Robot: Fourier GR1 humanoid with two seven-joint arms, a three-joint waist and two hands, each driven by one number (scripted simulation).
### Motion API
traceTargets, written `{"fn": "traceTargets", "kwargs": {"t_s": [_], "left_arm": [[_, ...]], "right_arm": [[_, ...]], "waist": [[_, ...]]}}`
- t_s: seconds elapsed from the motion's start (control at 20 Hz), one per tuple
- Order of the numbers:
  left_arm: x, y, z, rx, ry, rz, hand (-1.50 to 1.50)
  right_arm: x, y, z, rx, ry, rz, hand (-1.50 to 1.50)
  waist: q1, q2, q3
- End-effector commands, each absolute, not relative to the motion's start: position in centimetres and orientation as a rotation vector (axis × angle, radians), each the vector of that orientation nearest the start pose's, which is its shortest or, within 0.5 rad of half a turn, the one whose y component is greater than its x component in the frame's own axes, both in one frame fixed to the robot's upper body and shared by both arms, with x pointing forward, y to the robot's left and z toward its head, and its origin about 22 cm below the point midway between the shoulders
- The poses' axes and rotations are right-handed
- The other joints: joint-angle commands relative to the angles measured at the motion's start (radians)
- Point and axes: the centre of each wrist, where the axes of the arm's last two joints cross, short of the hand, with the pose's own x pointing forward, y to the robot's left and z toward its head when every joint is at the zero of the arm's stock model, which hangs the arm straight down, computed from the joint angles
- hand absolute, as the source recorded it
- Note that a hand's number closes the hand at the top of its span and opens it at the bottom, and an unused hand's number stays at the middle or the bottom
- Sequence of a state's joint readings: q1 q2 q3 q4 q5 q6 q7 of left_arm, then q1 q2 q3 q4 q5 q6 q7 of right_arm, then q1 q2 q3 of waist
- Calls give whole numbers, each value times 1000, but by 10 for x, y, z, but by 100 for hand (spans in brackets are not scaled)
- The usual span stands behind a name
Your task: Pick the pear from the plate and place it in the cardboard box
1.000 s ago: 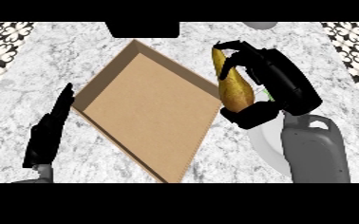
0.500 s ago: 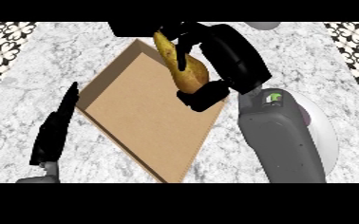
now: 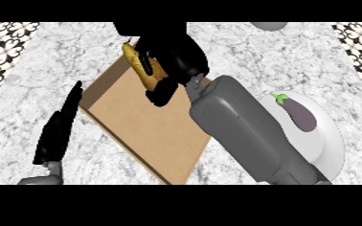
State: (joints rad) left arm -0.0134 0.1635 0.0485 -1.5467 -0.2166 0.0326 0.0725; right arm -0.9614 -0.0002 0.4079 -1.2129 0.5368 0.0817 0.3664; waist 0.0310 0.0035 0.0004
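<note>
A yellow-brown pear [image 3: 143, 70] is held in my right hand [image 3: 173, 57], whose fingers and thumb curl round it. The hand and pear hang over the far part of the open cardboard box [image 3: 141, 124], which lies tilted on the counter in the middle of the head view. The white plate [image 3: 332, 143] sits at the right, partly hidden by my right forearm. My left hand [image 3: 60, 127] rests open at the left, fingers straight, just beside the box's left wall.
A purple eggplant [image 3: 298, 113] lies on the white plate. A grey round object [image 3: 270, 26] shows at the far edge, top right. Dark patterned strips [image 3: 14, 33] mark the counter's far corners. Marble counter surrounds the box.
My right hand has carried the pear leftward, from beside the box's right edge to over the box's far part. The plate with the eggplant has come into view. The left hand stayed put.
</note>
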Motion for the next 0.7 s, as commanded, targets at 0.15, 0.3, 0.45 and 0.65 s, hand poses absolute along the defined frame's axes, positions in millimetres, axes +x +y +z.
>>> {"fn": "traceTargets", "kwargs": {"t_s": [0.15,0.3,0.45,0.65], "left_arm": [[251,284,15,356,-1466,-242,0],[253,281,12,355,-1469,-233,0],[250,261,9,335,-1473,-264,0],[262,274,18,327,-1478,-263,0]], "right_arm": [[374,5,131,-436,-1625,1196,150],[372,3,111,-394,-1581,1101,-150],[371,16,113,-413,-1600,1080,-150],[379,7,104,-320,-1647,982,-150]], "waist": [[19,7,-1],[19,6,-1],[42,9,-1],[46,16,-1]]}}
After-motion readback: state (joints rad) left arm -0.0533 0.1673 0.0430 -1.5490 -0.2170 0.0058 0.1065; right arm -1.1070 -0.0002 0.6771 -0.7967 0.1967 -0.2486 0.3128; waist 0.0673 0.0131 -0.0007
